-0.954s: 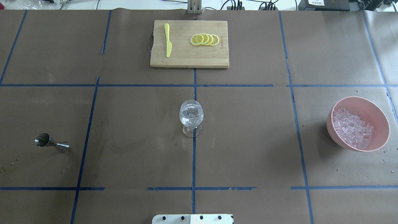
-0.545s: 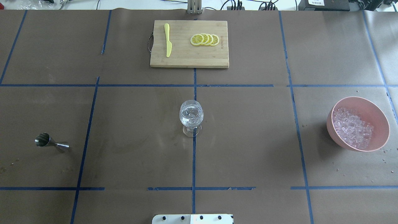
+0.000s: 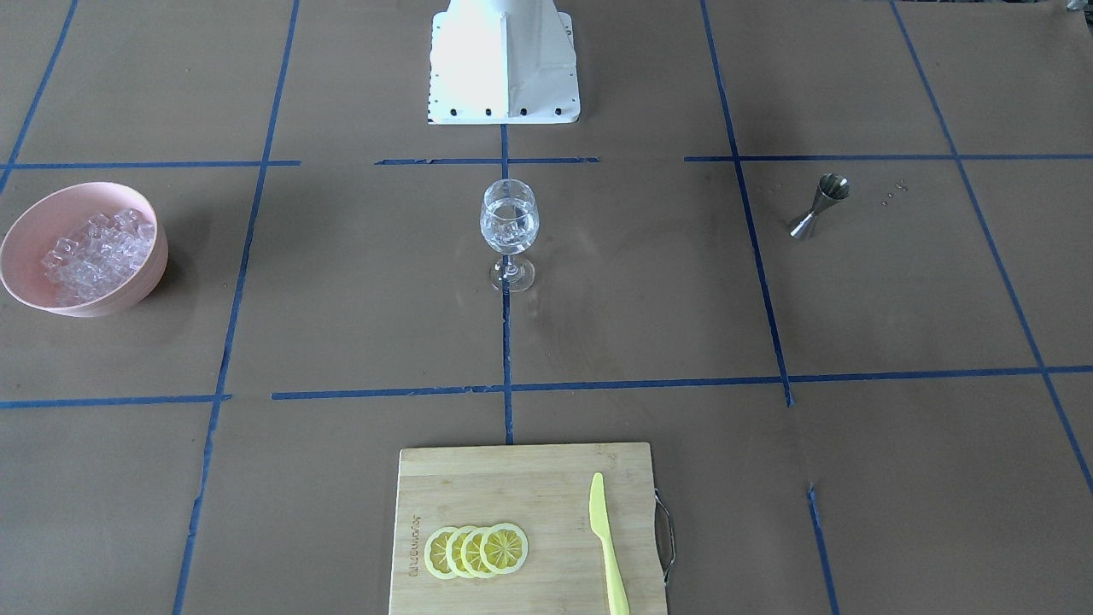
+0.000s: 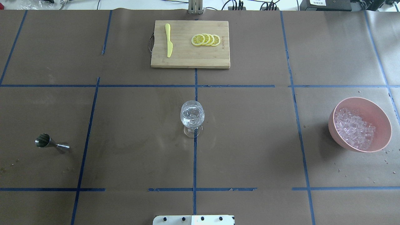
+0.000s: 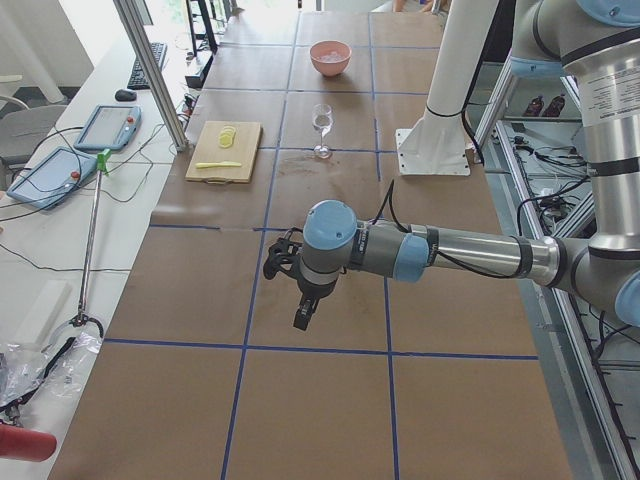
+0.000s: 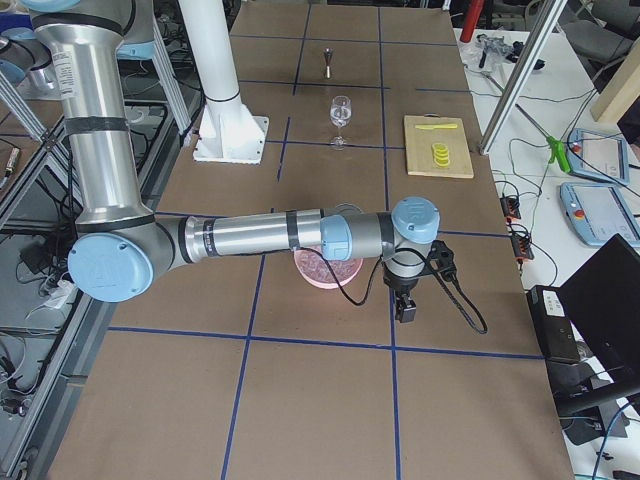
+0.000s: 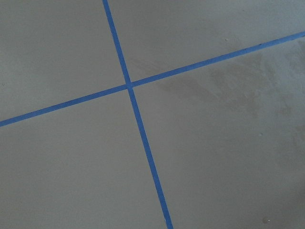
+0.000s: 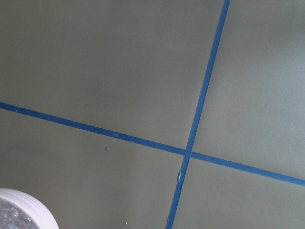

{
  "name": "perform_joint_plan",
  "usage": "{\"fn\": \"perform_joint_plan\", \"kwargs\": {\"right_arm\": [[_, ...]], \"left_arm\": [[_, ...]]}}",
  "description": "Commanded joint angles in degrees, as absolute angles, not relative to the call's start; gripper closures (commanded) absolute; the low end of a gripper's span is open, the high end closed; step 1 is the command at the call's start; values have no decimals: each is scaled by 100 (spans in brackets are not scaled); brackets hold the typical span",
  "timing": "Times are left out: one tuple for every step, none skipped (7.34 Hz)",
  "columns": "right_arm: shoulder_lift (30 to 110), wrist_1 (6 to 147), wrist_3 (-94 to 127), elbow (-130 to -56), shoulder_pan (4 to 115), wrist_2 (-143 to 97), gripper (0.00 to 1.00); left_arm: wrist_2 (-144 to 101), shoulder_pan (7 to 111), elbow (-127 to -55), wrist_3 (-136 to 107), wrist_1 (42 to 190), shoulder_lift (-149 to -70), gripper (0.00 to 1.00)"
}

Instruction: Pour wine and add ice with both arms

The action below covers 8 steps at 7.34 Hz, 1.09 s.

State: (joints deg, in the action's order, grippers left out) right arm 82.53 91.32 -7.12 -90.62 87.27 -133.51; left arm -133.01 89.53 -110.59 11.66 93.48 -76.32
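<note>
A stemmed glass [image 4: 192, 117] [image 3: 510, 224] stands upright at the table's centre, holding clear wine and a few ice cubes. A pink bowl [image 4: 379, 117] [image 3: 30, 218] heaped with ice [image 4: 353, 128] sits at the robot's right. A steel jigger [image 4: 51, 143] [image 3: 820, 205] stands on the robot's left side. The left gripper [image 5: 300, 318] hangs over bare table far left of the jigger, empty but seen only from the side, so I cannot tell whether it is open or closed. The right gripper [image 6: 407, 310] hovers just beyond the bowl [image 6: 325, 270]; again I cannot tell whether it is open or closed. Both wrist views show only paper and tape, plus the bowl's rim [image 8: 24, 205].
A wooden cutting board [image 4: 187, 59] at the far side carries several lemon slices [image 4: 206, 39] and a yellow knife [image 4: 168, 40]. The white pedestal [image 3: 504, 60] stands at the robot's edge. Blue tape lines cross the brown paper.
</note>
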Motion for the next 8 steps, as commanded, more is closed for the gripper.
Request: {"fn": "perform_joint_plan", "kwargs": {"right_arm": [[8253, 9132, -712, -9070, 8728, -13359, 0], [8253, 9132, -703, -9070, 8728, -13359, 0], [8253, 9132, -703, -9088, 8728, -13359, 0], [8262, 9132, -703, -9088, 8728, -13385, 0], [8279, 9132, -703, -9097, 8728, -13455, 0], [8279, 9132, -703, -9097, 8728, -13456, 0], [8271, 9132, -703, -9088, 8728, -13447, 0], [8271, 9132, -677, -9088, 8728, -13439, 0]], "left_arm": [[-12938, 9252, -11039, 1932, 8178, -8102, 0], [-12946, 9394, -11030, 1934, 8165, -8095, 0], [-12946, 9395, -11004, 1942, 8148, -8112, 0], [-12946, 9396, -10978, 1942, 8147, -8147, 0], [-12946, 9396, -10830, 1942, 8174, -8182, 0], [-12946, 9404, -10811, 1925, 8174, -8183, 0], [-12990, 9404, -10741, 1873, 8174, -8183, 0], [-13025, 9404, -10740, 1855, 8174, -8183, 0]]}}
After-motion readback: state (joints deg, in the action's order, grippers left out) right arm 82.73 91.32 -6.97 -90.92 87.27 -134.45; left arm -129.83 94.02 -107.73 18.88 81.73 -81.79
